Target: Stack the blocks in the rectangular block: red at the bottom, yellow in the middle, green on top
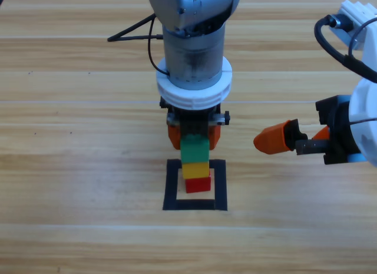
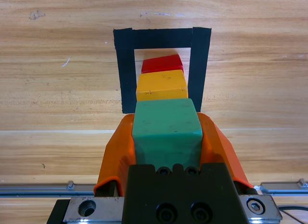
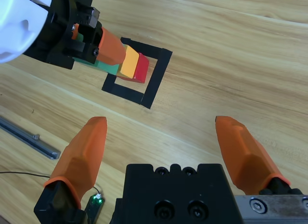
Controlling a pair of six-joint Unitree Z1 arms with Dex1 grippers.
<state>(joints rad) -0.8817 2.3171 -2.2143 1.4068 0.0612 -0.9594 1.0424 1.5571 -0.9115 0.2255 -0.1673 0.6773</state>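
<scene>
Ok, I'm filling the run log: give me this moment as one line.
left gripper: shut on teal-green cube | stack: teal-green on yellow cube on red cube, inside black tape outline | right gripper: open, waiting right

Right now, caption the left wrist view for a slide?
Left tool shut on teal-green cube atop yellow cube and red cube inside black tape square.

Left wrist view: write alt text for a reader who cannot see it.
The left tool is shut on the green cube, held atop the yellow cube, which sits on the red cube inside the black tape outline on the wooden table.
</scene>
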